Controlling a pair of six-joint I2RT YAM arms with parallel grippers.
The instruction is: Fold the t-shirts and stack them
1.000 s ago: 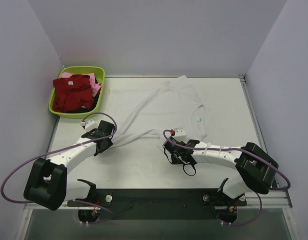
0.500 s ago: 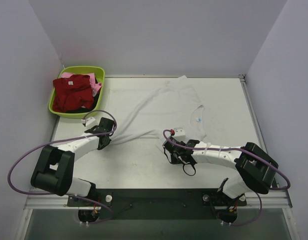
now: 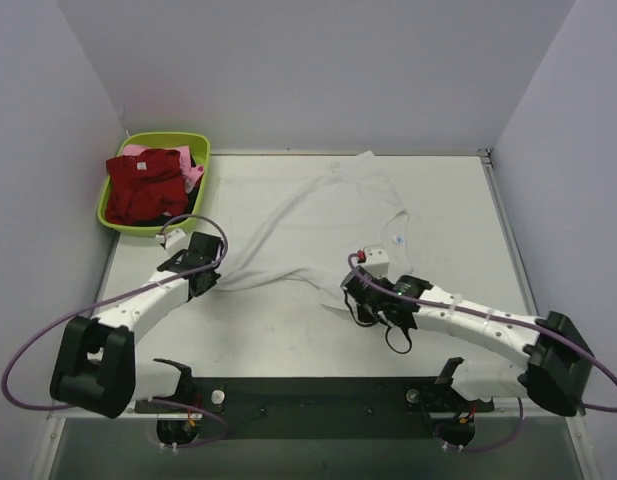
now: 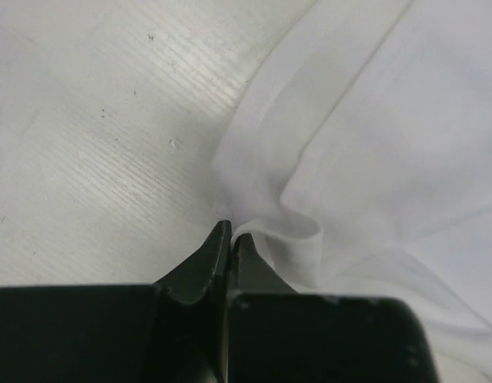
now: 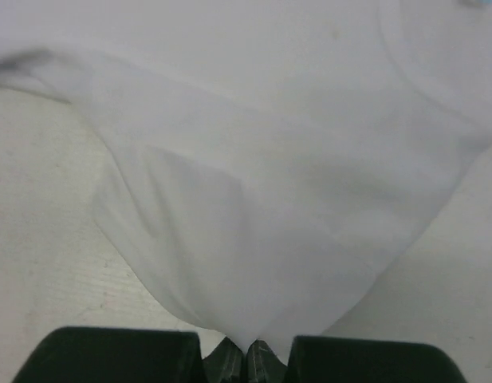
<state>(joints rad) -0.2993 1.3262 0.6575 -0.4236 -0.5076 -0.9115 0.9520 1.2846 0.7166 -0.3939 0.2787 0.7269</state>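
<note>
Over the bench (image 3: 288, 340), top view: white t-shirt (image 3: 328, 215) lies spread mid-bench; dark red t-shirt (image 3: 146, 188) and pink t-shirt (image 3: 194, 178) wait in the lime basin (image 3: 116, 222).
Left wrist view: left pincer (image 4: 231, 238) is clamped shut on the white t-shirt's hem edge, only a thin bite.
Right wrist view: right pincer (image 5: 247, 349) is pinched shut on a cloth corner.
Risk: that slim left bite could slip on lifting; uneven pulls would skew the fold.

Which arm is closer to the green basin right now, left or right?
Left. The left arm grips the white t-shirt's corner just below the basin in the top view; the right arm grips the shirt mid-table, far off to the basin's right.
</note>
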